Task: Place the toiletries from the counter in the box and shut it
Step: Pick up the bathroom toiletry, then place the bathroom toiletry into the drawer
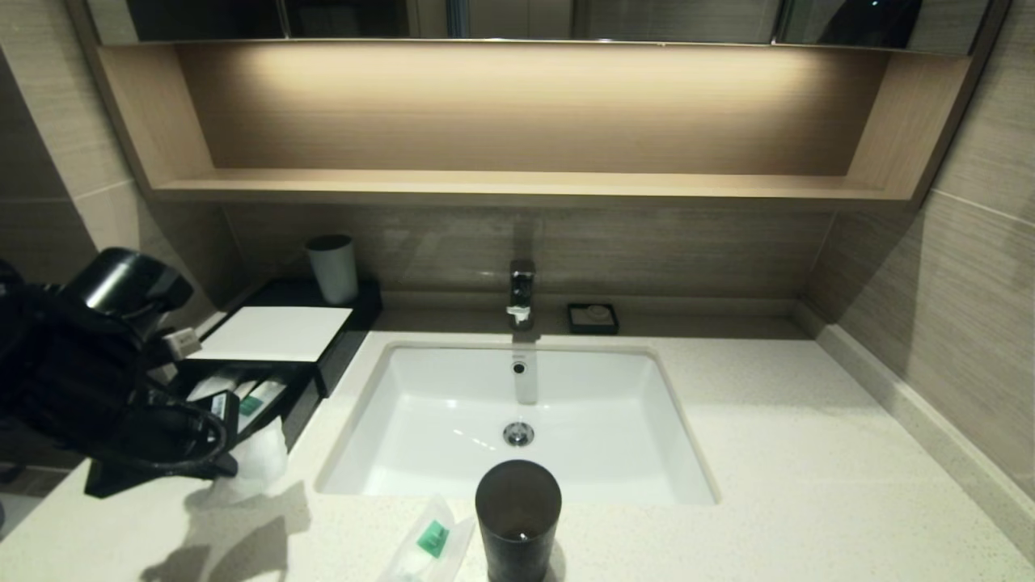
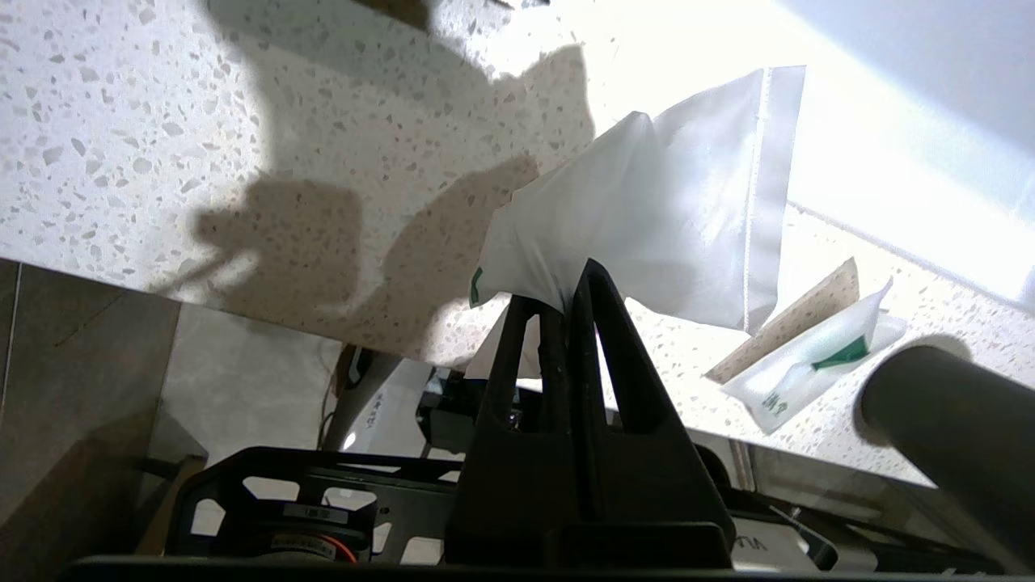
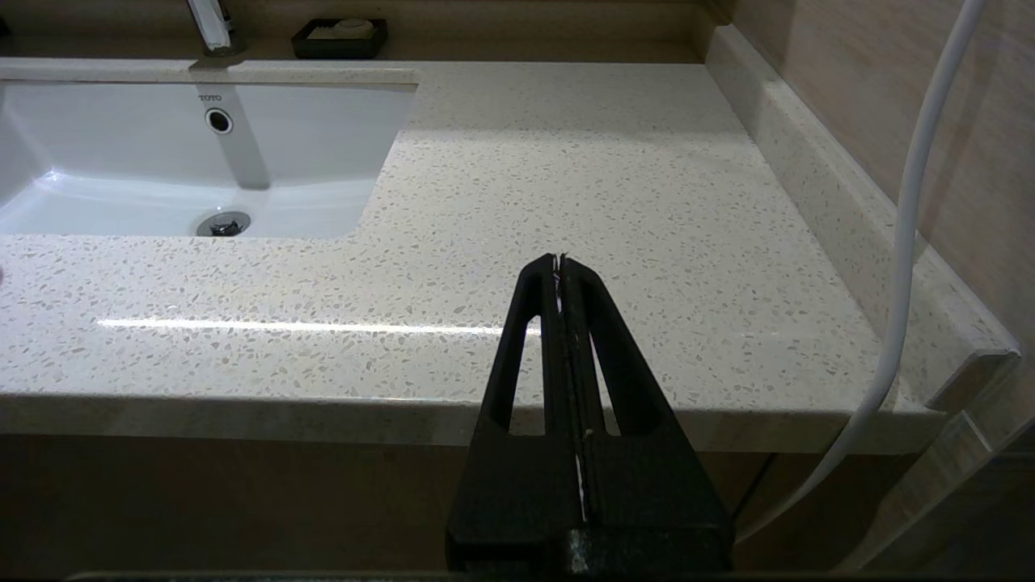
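My left gripper is shut on the corner of a squarish translucent-white packet, which hangs above the counter just in front of the box. The box stands at the back left, black with a white top panel. Its front tray is pulled out, with packets lying in it. The held packet hangs beside the tray's front corner. A long thin packet with a green label lies at the counter's front edge. My right gripper is shut and empty, off the counter's front edge to the right of the basin.
A dark cylindrical cup stands right beside the long packet. The white sunken basin and its tap fill the middle. A pale cup stands on the back part of the box's top, and a small black dish sits by the back wall.
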Available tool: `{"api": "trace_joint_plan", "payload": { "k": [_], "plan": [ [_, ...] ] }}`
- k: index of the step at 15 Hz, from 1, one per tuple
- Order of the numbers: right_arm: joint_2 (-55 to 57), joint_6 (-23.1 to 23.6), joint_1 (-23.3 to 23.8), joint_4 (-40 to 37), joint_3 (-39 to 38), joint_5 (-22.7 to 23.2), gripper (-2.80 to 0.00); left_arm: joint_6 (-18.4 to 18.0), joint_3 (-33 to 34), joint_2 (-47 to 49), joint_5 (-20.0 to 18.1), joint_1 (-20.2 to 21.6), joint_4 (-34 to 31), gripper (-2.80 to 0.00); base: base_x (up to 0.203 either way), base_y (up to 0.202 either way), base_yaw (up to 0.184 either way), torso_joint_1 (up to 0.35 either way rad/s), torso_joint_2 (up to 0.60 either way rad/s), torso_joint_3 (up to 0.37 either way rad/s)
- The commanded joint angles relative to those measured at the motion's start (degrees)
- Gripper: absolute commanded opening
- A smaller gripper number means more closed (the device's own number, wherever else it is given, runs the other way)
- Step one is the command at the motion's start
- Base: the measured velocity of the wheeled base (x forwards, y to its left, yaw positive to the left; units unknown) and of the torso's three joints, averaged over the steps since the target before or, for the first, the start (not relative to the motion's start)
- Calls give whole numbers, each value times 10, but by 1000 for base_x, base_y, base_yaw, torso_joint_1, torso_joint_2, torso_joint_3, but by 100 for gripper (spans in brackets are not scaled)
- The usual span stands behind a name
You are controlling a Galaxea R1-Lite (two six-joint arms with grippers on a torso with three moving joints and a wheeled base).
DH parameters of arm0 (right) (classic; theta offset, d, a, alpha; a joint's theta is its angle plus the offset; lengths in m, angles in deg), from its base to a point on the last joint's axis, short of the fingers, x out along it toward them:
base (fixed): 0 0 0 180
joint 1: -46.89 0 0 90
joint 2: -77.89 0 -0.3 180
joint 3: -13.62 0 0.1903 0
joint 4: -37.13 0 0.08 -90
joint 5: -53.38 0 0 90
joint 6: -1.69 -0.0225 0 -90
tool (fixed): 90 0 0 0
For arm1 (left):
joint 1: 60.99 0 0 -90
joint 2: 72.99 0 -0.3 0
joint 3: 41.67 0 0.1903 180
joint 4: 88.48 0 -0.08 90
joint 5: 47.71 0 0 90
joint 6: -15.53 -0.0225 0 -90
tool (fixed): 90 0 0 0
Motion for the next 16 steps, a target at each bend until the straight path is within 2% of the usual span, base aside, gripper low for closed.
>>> {"api": "trace_joint_plan", "payload": {
  "k": [1, 3, 7, 10, 16],
  "plan": [
    [0, 0, 0, 0, -1, 0, -280, 9, -27, 26, 0, 4, 0, -280, 0, 0, 0, 0, 0, 0],
    [0, 0, 0, 0, -1, 0, -280, 26, -59, 61, 0, 9, 0, -280, 0, 0, 0, 0, 0, 0],
    [0, 0, 0, 0, -1, 0, -280, 91, -146, 133, 3, 11, -7, -280, 0, 0, 0, 0, 0, 0],
    [0, 0, 0, 0, -1, 0, -280, 132, -180, 172, 6, 23, -13, -280, 0, 0, 0, 0, 0, 0],
    [0, 0, 0, 0, -1, 0, -280, 158, -207, 187, 25, 59, -10, -280, 0, 0, 0, 0, 0, 0]
  ]
}}
